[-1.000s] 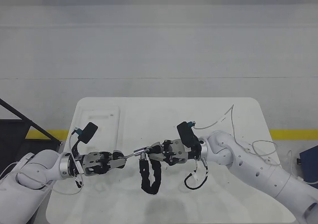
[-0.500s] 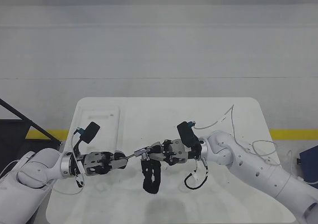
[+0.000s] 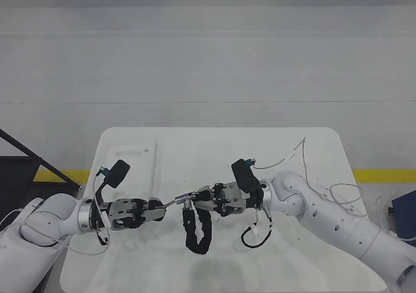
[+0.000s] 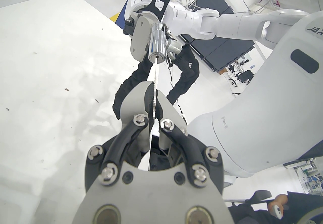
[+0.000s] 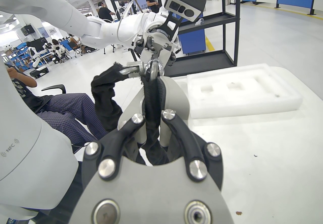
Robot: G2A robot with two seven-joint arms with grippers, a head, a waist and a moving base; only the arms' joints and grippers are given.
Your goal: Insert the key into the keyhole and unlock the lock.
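Both arms meet in the air over the near middle of the table (image 3: 288,146). The left gripper (image 4: 154,93) pinches the key (image 4: 155,74) tight, its tip at the keyhole of the chrome lock (image 4: 157,44). The right gripper (image 5: 152,83) clamps the lock by its black-sleeved chain (image 5: 106,93). I'd call this the insertion step. Next comes a straight push home, then 1 turn.

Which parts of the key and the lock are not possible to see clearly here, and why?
Left wrist view: the key enters the keyhole of the lock; its depth inside is hidden.
Left wrist view: the left gripper covers the key's head.
Right wrist view: the lock's own body hides the keyhole.
Top view: lock too small to judge if open.
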